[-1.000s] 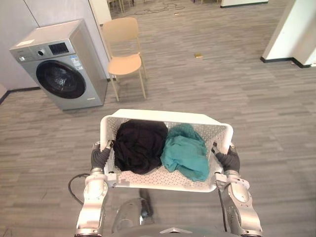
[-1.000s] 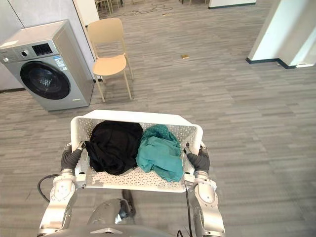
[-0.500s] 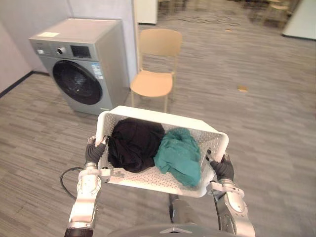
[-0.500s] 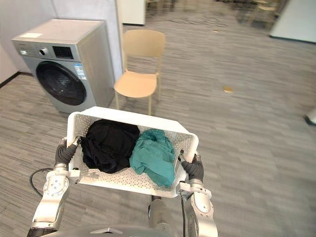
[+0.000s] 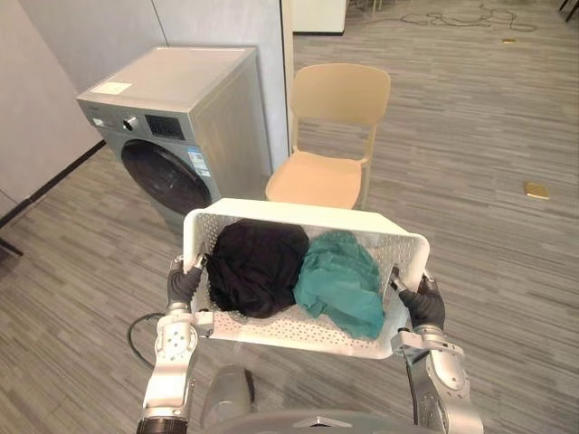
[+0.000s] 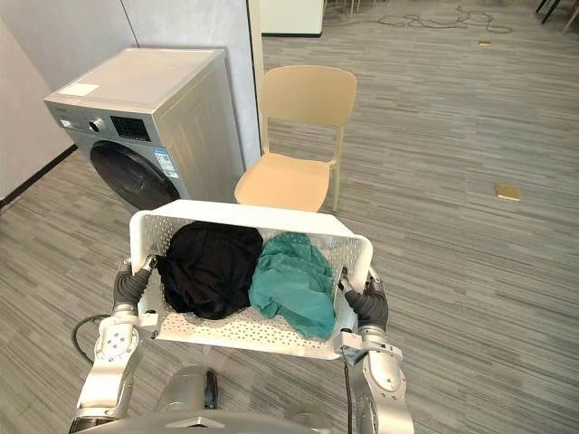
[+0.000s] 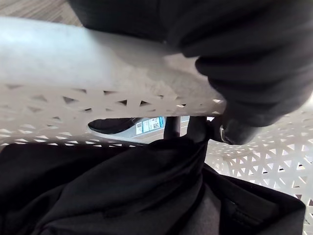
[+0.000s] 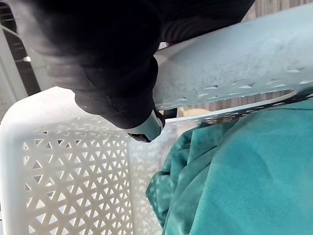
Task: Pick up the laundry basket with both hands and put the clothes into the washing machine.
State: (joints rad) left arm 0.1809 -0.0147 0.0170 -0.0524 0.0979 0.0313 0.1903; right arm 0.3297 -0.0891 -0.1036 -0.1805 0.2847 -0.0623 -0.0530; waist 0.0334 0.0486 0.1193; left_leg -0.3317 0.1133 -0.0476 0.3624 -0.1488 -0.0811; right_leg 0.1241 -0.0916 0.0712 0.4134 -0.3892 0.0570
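I hold a white perforated laundry basket (image 5: 298,215) off the floor in front of me. My left hand (image 5: 184,283) is curled round its left rim (image 7: 98,63), and my right hand (image 5: 420,303) is curled round its right rim (image 8: 234,63). Inside lie a black garment (image 5: 258,268) on the left and a teal garment (image 5: 342,282) on the right. The grey washing machine (image 5: 176,127) stands ahead to the left, its round dark door (image 5: 174,178) shut and facing me, partly hidden behind the basket.
A beige chair (image 5: 327,136) stands just right of the washer, right behind the basket. A grey wall (image 5: 99,32) runs behind the washer. A small yellow object (image 5: 536,190) lies on the wood floor at the right. Open floor stretches to the right.
The camera has turned left and closed in: washer and chair now sit nearer and more central. The basket stays held by both hands, clothes unmoved inside.
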